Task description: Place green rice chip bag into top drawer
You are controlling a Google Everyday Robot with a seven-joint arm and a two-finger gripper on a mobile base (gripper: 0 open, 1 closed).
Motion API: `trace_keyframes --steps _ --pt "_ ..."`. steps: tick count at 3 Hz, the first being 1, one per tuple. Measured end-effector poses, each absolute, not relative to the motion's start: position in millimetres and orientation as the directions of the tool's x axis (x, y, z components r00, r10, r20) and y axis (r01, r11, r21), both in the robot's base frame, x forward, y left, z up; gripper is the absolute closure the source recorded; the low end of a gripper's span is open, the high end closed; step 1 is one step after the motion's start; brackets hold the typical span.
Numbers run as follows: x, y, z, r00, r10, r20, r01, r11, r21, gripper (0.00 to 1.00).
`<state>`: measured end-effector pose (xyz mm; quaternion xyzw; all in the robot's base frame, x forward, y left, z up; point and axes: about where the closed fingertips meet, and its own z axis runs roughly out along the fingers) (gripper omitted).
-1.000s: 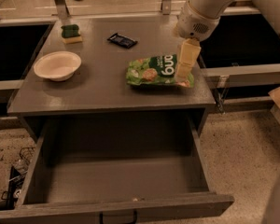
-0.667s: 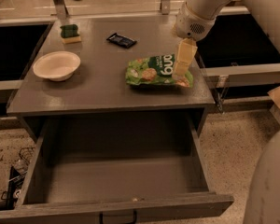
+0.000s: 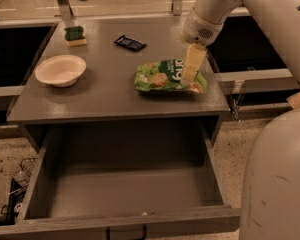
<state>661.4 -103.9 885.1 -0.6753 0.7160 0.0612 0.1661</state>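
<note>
The green rice chip bag [image 3: 167,76] lies flat on the grey table top [image 3: 105,91], right of the middle. My gripper [image 3: 190,74] hangs from the white arm at the upper right and hovers over the bag's right end; its cream fingers [image 3: 194,59] don't touch the bag. The top drawer [image 3: 125,194] is pulled out wide open below the table, its inside empty, its front panel with a small black handle [image 3: 126,232] at the bottom edge.
A white bowl [image 3: 60,70] stands at the table's left. A green-topped sponge [image 3: 75,35] sits at the back left and a small black wrapper [image 3: 130,43] at the back middle. Part of my white arm [image 3: 277,179] fills the lower right.
My arm has come closer to the camera and the gripper has sunk slightly toward the bag's right end. The bag and drawer stay put.
</note>
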Motion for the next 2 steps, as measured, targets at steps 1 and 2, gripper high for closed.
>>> trace_keyframes --steps 1,2 --pt "662.5 -100.2 875.2 -0.032 -0.944 -0.328 -0.989 0.078 -0.127 0.0" --pt "659.4 -92.7 849.4 -0.032 -0.936 -0.35 -0.995 0.065 -0.082 0.0"
